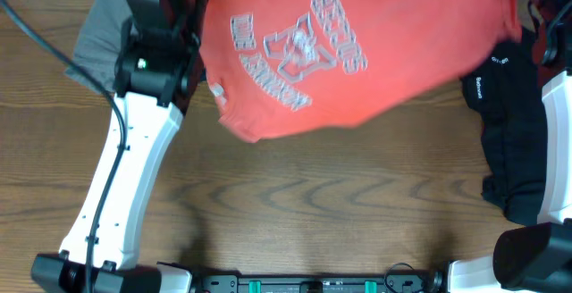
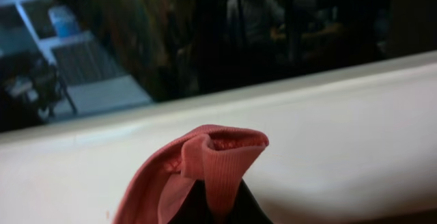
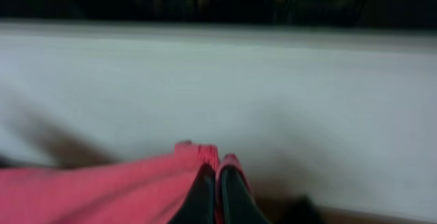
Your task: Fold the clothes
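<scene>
**Two thin pinches carry the whole shirt, so a slip is the main risk**

The left end effector is pressed together on a small ribbed fold of the coral-red T-shirt, which bunches up just above the dark fingers. The right end effector is likewise closed, nipping a narrow edge of the same cloth between its fingers. Its view is blurred, so how much cloth it has cannot be told.

Seen from overhead, the T-shirt hangs in the air over the 12 o'clock part of the worktop, lettering up. Its hem side sags toward 7 o'clock.

Both holds look shallow. If the arms pull apart or swing fast, the cloth may slide out of one pinch, and the shirt would drop in a heap.

The black shirt lies at 3 o'clock, touching or under the red cloth's edge. A sweep that way could drag it along.

The grey-khaki shorts at 10 o'clock sit close beside the left arm and could be snagged.

An uneven pull would also lay the shirt down skewed, spoiling the fold.
</scene>
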You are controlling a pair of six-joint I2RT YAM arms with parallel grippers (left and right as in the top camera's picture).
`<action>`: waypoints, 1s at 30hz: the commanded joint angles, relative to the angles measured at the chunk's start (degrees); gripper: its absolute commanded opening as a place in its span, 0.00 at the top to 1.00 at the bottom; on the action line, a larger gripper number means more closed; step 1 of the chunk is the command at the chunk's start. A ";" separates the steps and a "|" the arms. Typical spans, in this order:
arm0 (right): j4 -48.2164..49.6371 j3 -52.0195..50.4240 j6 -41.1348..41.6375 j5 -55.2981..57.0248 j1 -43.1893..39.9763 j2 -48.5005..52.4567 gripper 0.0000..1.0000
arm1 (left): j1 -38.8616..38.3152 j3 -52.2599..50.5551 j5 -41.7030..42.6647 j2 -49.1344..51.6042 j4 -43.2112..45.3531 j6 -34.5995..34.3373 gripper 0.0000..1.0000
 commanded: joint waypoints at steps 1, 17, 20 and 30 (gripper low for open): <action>4.39 1.62 3.93 5.46 0.76 -1.16 0.99 | 0.35 9.97 2.54 -0.50 -0.11 4.46 0.94; 0.63 1.62 4.44 0.90 1.05 4.68 0.99 | 0.35 13.25 2.60 1.53 -21.03 6.84 0.94; -3.23 1.62 4.39 -0.55 1.03 5.64 0.99 | 0.35 13.25 2.58 1.51 -27.96 6.58 0.94; -6.08 1.64 2.95 -3.34 0.96 5.20 0.99 | 0.35 14.08 2.58 1.33 -33.00 2.71 0.94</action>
